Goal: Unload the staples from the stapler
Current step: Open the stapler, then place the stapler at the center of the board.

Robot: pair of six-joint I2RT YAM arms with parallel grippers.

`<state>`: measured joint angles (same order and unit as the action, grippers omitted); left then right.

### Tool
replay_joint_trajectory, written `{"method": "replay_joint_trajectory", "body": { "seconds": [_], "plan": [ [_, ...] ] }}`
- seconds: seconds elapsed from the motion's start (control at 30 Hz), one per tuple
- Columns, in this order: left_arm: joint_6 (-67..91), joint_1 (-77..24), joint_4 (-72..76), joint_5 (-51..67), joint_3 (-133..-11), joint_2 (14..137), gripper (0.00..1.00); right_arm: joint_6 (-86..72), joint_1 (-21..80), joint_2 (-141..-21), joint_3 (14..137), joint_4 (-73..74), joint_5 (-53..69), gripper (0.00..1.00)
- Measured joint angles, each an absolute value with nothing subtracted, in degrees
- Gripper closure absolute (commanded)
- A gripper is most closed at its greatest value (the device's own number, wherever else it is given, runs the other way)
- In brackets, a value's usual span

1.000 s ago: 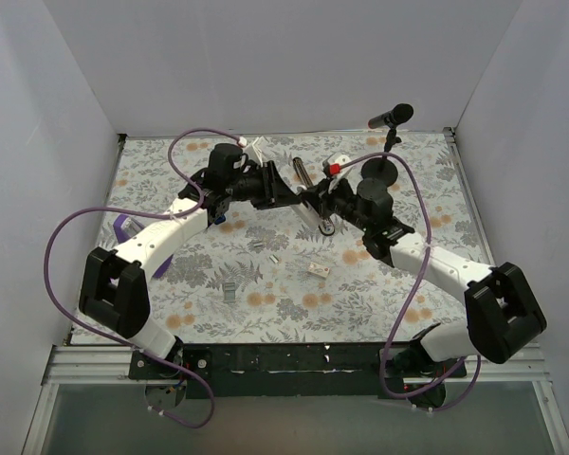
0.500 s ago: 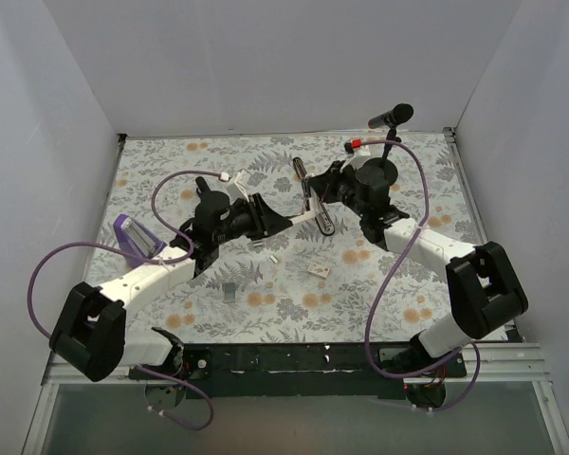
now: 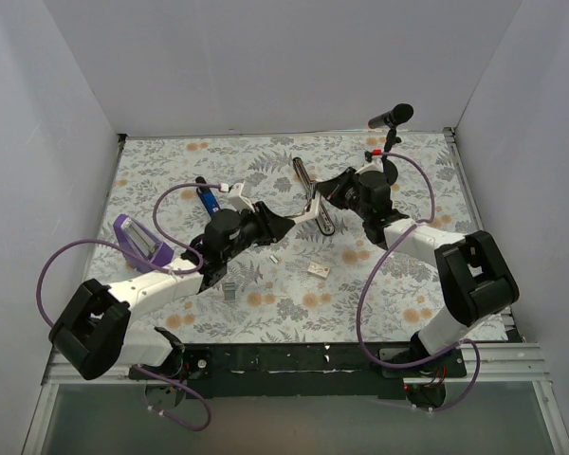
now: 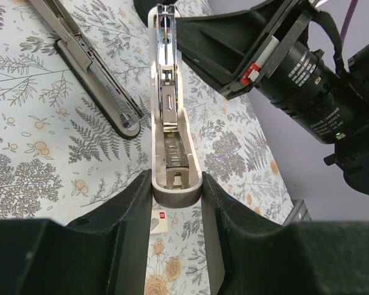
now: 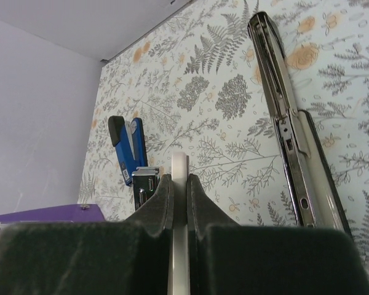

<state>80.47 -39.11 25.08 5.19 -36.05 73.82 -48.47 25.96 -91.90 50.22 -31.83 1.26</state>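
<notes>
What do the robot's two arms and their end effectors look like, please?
Both the left arm and right arm have white links, bulky black joints and looping purple cables. The left end effector and right end effector have black fingers.

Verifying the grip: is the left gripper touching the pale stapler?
Touching. Left wrist view: the left gripper clamps the end of the stapler, no gap.

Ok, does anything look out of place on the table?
Yes: the stapler is open. A separate blue stapler lies alone off to the left, another open one sits mid-table, and the left gripper and right gripper hold the pale stapler between them. Small bits lie scattered nearby.
</notes>
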Motion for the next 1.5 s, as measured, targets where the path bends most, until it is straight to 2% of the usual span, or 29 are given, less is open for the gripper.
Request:
{"method": "replay_joint_trajectory", "body": {
  "seconds": [0.2,0.5,0.67,0.8,1.0,1.13,1.17,1.2,1.27,1.5],
  "plan": [
    [79.8,-39.9,24.6,3.2,-35.8,74.6,1.00,-53.2,25.1,-93.8,47.0,-35.2,2.8,0.99],
    [76.1,-40.5,14.4,2.5,-46.3,79.1,1.00,-55.1,21.6,-96.2,46.9,-40.5,6.8,0.75],
    [73.6,-40.8,8.5,1.9,-51.5,81.1,1.00,-55.5,20.6,-96.9,46.6,-43.2,8.4,0.73],
    [72.5,-40.8,5.4,2.0,-53.6,82.4,1.00,-55.3,20.3,-97.0,45.4,-43.5,9.2,0.64],
    [71.2,-41.0,1.5,2.0,-56.4,83.5,1.00,-54.8,19.7,-97.3,45.0,-43.6,9.9,0.57],
    [70.7,-41.0,-0.7,1.9,-58.4,84.2,1.00,-54.2,19.5,-97.3,45.0,-43.5,9.8,0.58],
    [70.7,-40.9,-1.2,1.9,-58.6,84.3,1.00,-54.2,19.5,-97.3,45.0,-43.5,9.8,0.61],
    [70.7,-40.9,-1.4,1.9,-58.7,84.3,1.00,-54.1,19.5,-97.3,45.0,-43.4,9.8,0.73],
    [70.7,-40.6,-1.8,2.0,-59.0,84.4,1.00,-54.2,19.5,-97.2,44.8,-43.6,10.3,0.77],
    [70.8,-38.3,-4.5,2.0,-59.2,86.4,1.00,-53.8,19.8,-96.5,43.4,-44.3,12.4,0.63]
  ]
}}
